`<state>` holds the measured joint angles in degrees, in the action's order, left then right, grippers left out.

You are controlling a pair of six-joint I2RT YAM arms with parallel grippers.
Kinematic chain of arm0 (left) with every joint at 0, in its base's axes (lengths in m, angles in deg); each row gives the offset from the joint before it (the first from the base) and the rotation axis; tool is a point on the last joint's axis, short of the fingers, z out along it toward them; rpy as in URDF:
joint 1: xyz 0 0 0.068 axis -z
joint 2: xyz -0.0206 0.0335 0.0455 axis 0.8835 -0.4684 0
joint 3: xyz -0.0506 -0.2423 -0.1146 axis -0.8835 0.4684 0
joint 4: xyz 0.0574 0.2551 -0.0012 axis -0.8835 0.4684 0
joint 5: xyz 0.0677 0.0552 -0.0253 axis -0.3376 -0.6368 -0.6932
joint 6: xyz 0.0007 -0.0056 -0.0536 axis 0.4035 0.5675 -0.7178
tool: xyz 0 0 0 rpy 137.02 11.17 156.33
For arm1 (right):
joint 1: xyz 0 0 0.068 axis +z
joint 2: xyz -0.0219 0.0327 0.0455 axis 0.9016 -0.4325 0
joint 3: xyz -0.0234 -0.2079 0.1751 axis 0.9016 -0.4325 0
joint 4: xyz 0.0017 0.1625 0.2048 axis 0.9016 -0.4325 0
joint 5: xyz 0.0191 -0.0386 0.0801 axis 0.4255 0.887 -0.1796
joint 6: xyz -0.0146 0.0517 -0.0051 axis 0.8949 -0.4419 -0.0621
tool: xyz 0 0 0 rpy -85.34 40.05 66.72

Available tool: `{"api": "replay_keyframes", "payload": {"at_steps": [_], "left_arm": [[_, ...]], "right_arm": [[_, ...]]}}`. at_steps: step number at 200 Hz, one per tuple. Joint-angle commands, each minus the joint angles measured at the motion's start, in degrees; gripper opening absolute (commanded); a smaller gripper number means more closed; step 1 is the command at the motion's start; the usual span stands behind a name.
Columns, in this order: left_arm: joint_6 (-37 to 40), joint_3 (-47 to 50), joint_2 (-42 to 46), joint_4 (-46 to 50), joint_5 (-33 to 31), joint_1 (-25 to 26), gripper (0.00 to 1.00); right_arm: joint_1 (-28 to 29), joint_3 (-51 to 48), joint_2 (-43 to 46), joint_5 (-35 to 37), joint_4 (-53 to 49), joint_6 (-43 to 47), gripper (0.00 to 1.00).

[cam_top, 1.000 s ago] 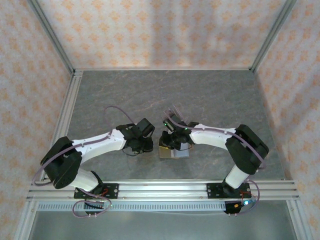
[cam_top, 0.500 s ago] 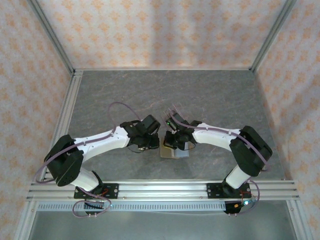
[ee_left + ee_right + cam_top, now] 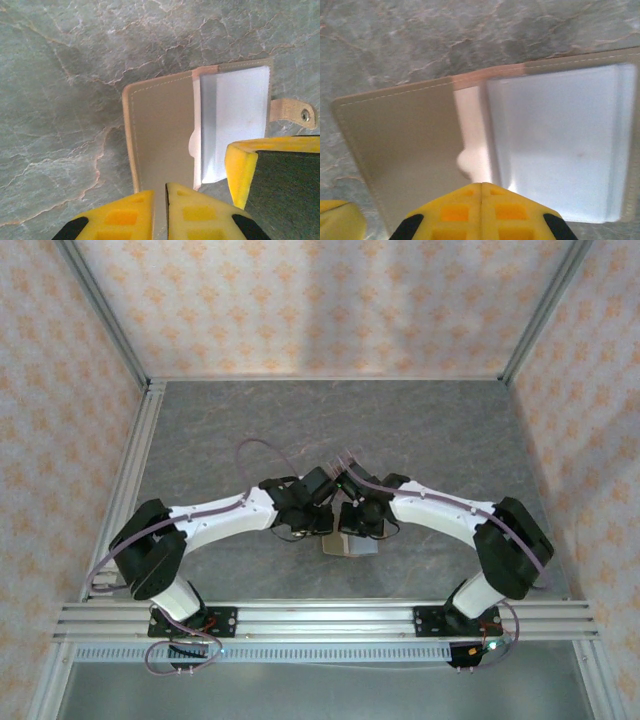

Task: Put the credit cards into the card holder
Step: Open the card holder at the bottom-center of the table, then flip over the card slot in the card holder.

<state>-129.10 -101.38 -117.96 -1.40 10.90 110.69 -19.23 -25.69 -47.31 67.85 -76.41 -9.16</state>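
The card holder [image 3: 160, 125] is lying open mid-frame on the counter [image 3: 60, 100]. Left fingers [image 3: 120, 217] are pinching its lower edge; right fingers [image 3: 450, 212] are hovering closed, empty. Best be pinning the cover flat.

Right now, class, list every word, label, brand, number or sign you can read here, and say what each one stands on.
None: no text can be read.
The card holder, its clear sleeve and its snap strap are blank.
The wallpaper carries only a repeating ornament, no letters.
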Motion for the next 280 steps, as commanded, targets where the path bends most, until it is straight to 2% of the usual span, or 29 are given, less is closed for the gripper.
{"api": "replay_keyframes", "payload": {"at_steps": [1, 12, 54, 106, 175, 280], "left_arm": [[0.4, -2.6, -1.9, 1.5, -0.6, 0.4, 0.14], [0.5, -3.0, -2.8, 1.5, -0.6, 0.4, 0.14], [0.9, -2.7, -5.5, 1.0, -0.6, 0.5, 0.13], [0.8, 0.5, -6.6, -0.5, -0.2, 0.5, 0.13], [0.5, 3.9, -6.2, -1.6, -0.3, 0.5, 0.13], [0.8, 4.1, -6.1, -1.2, -0.6, 0.4, 0.13]], "right_arm": [[-0.2, 1.0, 1.6, 3.5, -4.5, 1.0, 0.02], [-0.5, 0.9, 2.3, 4.2, -5.2, 0.7, 0.03], [-1.6, 0.7, 4.5, 6.1, -8.1, 1.4, 0.21], [-1.8, 2.6, 1.7, 6.4, -7.7, 4.3, 0.35], [-1.8, 8.0, -5.3, 8.4, -10.3, 8.8, 0.36], [-1.8, 5.6, -10.1, 10.6, -7.9, 10.0, 0.36]]}}
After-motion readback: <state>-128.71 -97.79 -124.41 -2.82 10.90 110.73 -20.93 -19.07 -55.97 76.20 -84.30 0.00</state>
